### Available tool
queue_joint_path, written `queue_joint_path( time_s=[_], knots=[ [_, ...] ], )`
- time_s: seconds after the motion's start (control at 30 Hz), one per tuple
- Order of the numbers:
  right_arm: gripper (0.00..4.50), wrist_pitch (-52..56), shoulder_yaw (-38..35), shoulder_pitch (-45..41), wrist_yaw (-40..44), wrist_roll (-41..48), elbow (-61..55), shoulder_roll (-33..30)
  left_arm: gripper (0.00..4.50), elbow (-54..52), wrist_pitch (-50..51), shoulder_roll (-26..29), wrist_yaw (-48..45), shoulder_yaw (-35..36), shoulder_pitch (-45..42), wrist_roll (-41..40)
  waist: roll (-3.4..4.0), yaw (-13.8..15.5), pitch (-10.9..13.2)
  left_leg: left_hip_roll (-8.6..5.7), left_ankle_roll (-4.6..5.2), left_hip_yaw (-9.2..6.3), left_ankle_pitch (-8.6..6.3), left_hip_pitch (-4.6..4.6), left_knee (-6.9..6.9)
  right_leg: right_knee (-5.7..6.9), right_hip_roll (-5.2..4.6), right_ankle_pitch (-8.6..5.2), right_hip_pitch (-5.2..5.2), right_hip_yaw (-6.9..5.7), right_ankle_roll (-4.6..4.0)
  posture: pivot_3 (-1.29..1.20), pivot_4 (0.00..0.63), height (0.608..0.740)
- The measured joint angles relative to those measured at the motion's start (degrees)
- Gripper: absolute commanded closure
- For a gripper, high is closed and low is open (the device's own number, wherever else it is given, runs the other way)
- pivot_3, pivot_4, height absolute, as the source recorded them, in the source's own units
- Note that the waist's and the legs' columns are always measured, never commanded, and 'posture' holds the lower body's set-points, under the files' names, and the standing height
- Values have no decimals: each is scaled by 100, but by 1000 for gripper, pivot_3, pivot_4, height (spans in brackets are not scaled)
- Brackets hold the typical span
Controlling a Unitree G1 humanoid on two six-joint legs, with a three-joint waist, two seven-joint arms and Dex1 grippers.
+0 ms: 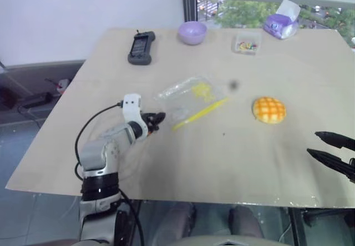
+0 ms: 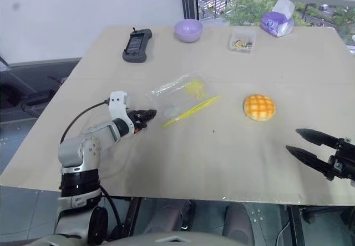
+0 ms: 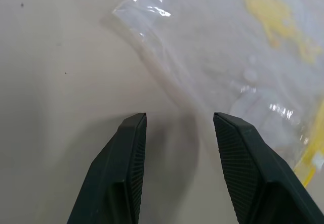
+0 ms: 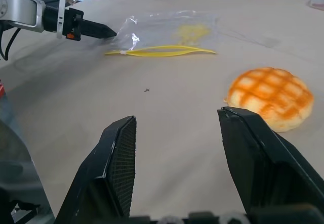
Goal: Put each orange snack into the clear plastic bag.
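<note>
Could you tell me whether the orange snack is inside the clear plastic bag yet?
Not yet: the orange snack sits on the bare table, apart from the clear plastic bag.

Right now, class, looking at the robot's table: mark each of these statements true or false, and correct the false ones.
1. The bun lies inside the plastic bag. False: it sits on the table, apart from the bag.
2. The left gripper is open beside the bag's edge. True.
3. The right gripper holds the bun. False: it is open and holds nothing.
4. A purple bowl stands at the table's far side. True.
5. The black handheld device lies on the bag. False: it lies apart, near the bowl.
</note>
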Motion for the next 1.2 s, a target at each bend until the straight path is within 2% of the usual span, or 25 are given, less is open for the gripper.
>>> queue_joint_path(
  time_s=[0.2, 0.5, 0.63, 0.7, 1.03, 1.2],
  knots=[
    [1734, -8, 2, -1, -78, -4, -70, 3, 2287, 340, 32, -404, 148, 149, -344, -174, -4, 75, -2, -4, -6, 0, 3, -5, 4, -3, -5, 0, 0, 1, 1, 0, 150, 740],
    [1734, -20, 1, 72, -125, -33, -72, 29, 2287, 786, 66, -405, 223, -118, -720, -128, -6, 157, -9, -7, -1, 0, 1, -7, 5, -4, -6, 2, 1, 0, 5, 0, 150, 740],
    [1670, -78, 0, 64, -161, -34, -72, 28, 3530, 1011, 84, -507, 383, -29, -857, -119, -5, 174, -17, -7, -4, 0, 2, -7, 5, -4, -6, 2, 0, 1, 5, 0, 150, 740],
    [1670, -92, 0, 63, -170, -34, -72, 28, 4380, 1103, 107, -572, 444, 113, -889, -161, -6, 178, -17, -7, -10, 0, 6, -7, 6, -5, -6, 2, 0, 2, 5, 0, 150, 740],
    [1670, -109, -1, 7, -173, -36, -66, 28, 4446, 1244, 302, -657, 482, 455, -920, -493, -8, 179, -16, -8, -11, 2, 6, -9, 5, -8, -7, 2, 0, 3, 6, 0, 150, 740],
    [1670, -114, 19, -37, -166, -55, -60, 28, 4446, 1224, 947, -944, 453, 1061, -924, -1174, -29, 170, -3, -8, -22, -1, 13, -20, 5, -11, -7, 2, -4, 1, 6, 0, 150, 740]
  ],
)
